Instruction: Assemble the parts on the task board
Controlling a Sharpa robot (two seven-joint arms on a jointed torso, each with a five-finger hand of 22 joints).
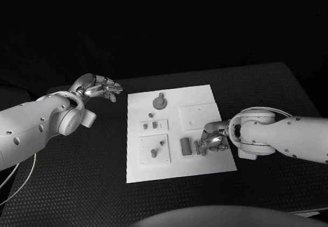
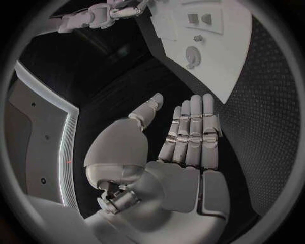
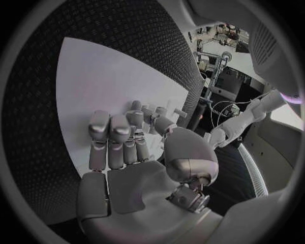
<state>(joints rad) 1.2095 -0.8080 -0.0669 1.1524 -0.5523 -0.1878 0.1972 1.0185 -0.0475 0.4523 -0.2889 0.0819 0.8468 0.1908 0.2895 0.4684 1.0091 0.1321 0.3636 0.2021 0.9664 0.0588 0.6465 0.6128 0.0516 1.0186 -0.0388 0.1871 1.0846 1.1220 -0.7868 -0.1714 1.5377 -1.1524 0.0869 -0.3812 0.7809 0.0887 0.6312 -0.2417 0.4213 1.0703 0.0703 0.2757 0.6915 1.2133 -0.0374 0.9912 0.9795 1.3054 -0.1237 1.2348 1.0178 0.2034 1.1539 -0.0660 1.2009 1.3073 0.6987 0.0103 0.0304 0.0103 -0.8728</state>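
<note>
Late in the job, by the look of it. White task board (image 1: 178, 134) lying in the centre of the frame on the black surface (image 1: 69, 177), with several small grey parts spread over it: a round piece with a stem (image 1: 159, 101) near the top edge, a tiny one (image 1: 150, 115) just below it, two short pieces (image 1: 154, 126) on a small raised plate at centre left, a peg (image 1: 155, 153) and a dot on the larger plate at lower left, and a dark upright bar (image 1: 185, 146) at lower centre. Square plate (image 1: 196, 116) at centre right apparently bare.

Right hand (image 1: 212, 139) down on the board at its lower right, fingers curled in close beside the bar and around a second small piece (image 1: 199, 145). Fingertips (image 3: 141, 113) bent onto the white board in the right wrist view. Whether actually pinching that piece or only touching it: cannot tell.

Left hand (image 1: 99, 89) hanging off the board, at upper left of the frame, above the surface, released, fingers (image 2: 193, 127) straight and side by side, holding nothing.

Judged from the layout, most pieces seated in their plates and holders; little fitting left to do.
</note>
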